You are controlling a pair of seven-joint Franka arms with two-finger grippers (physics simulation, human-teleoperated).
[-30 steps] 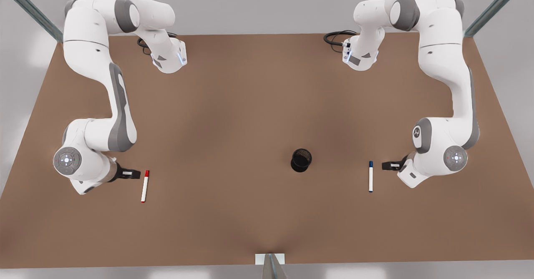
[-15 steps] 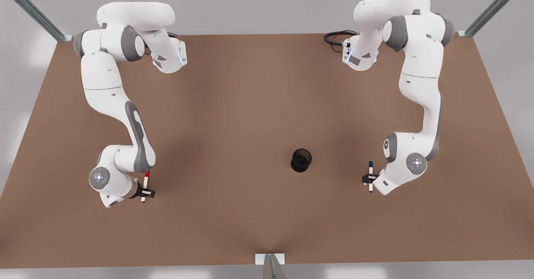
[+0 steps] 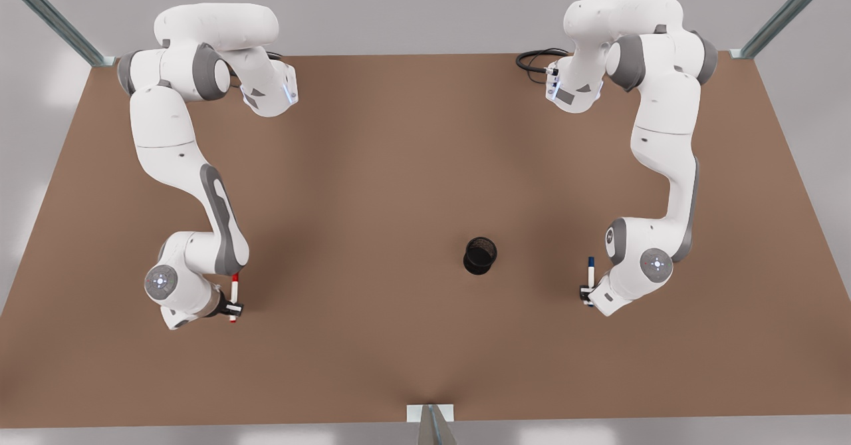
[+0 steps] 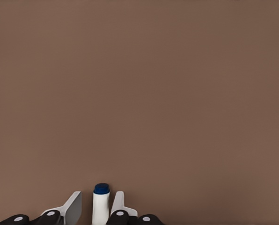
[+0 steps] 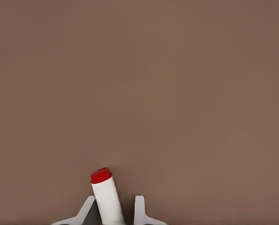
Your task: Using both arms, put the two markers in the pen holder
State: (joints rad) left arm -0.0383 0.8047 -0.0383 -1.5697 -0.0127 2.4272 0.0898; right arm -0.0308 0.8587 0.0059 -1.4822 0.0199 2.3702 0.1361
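- On the front view's left, the right pincer (image 3: 233,309) straddles the lower barrel of the slim white marker with the red cap (image 3: 233,290), which lies flat on the desk. In the right wrist view its fingers (image 5: 89,210) flank the barrel (image 5: 107,197), one touching and the other just apart, so the pincer is not quite closed on the marker. My advice: finish the squeeze before any lift, or the pen may roll out.
- Between the arms stands the small black mesh pen holder (image 3: 481,255), upright, empty and well apart from both markers.
- On the front view's right, the left pincer (image 3: 586,293) brackets the white marker with the dark blue cap (image 3: 590,273); the left wrist view shows narrow gaps on both sides of the barrel (image 4: 100,206), so it is open around it. Close squarely, then lift straight.
- The plain brown desk (image 3: 372,165) is smooth and bare, with a black cable coil (image 3: 535,59) at its far edge, grey walls beyond and metal frame struts (image 3: 46,9) at the corners.
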